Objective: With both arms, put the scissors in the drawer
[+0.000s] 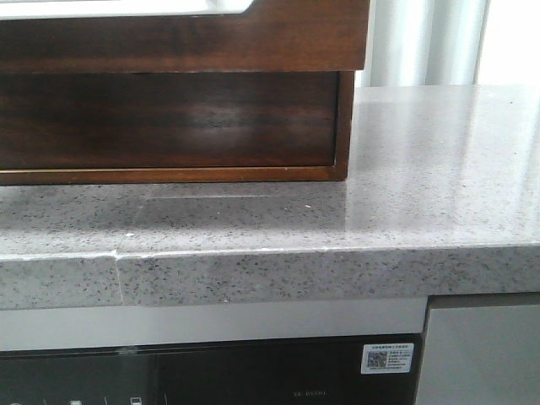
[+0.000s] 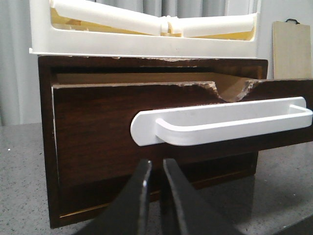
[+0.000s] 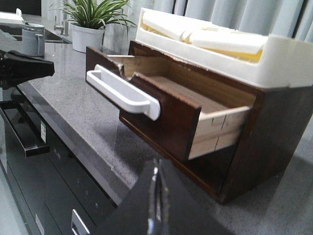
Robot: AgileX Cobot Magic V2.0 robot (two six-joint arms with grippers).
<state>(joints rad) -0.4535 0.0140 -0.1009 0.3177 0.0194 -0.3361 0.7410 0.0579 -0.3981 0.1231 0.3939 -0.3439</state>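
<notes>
I see the drawer [image 3: 161,105] pulled out of its cabinet [image 3: 274,132] (white handle [image 2: 220,122]); left gripper [image 2: 154,169] narrow, right gripper [image 3: 155,183] pinched together, both empty.

The drawer [image 1: 169,118] is seen as a wide, glossy dark brown wood-grain front, pretty much filling the full width of the wooden cabinet [image 1: 341,118]. It's shut, sitting level and slightly tucked back inside the cabinet frame, low down just above the bottom rail. A soft sheen is picked up across its middle. From the left wrist view only a dark strip of it [image 2: 215,169] can be made out, shaded under the pulled-out upper drawer [image 2: 98,127].
</notes>
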